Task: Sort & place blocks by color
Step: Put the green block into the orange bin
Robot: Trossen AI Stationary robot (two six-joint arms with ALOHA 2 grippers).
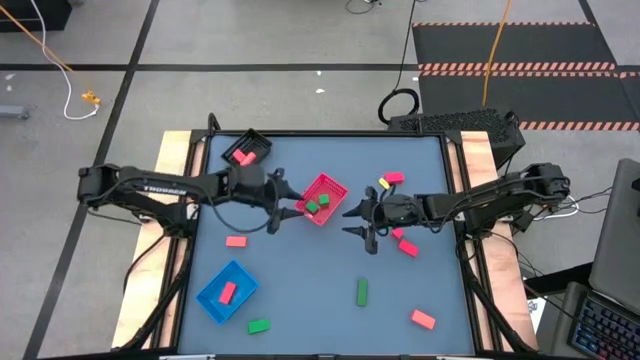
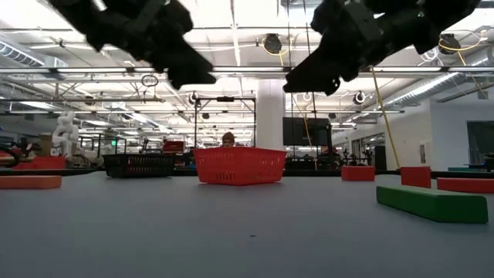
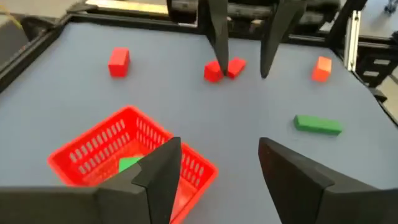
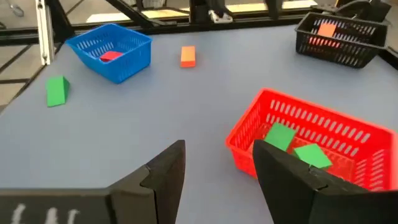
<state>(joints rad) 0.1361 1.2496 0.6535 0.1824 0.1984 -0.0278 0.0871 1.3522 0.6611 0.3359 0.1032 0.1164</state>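
Observation:
A red tray (image 1: 330,186) stands mid-table and holds two green blocks (image 4: 280,135) (image 4: 311,154). My left gripper (image 1: 290,201) hovers open just left of this tray, above the table, nothing between its fingers (image 3: 161,171). My right gripper (image 1: 352,221) hovers open just right of the tray, also with nothing between its fingers (image 4: 165,171). Loose blocks lie flat on the table: red ones (image 1: 236,241) (image 1: 423,319) (image 1: 405,245) (image 1: 395,177) and green ones (image 1: 362,292) (image 1: 259,326). In the low view both grippers hang well above the tabletop (image 2: 177,58) (image 2: 316,66).
A black tray (image 1: 246,149) with red blocks stands at the far left. A blue tray (image 1: 227,291) with one red block stands at the near left. A small yellow piece (image 1: 384,184) is part of my right gripper. Bare table lies in the near middle.

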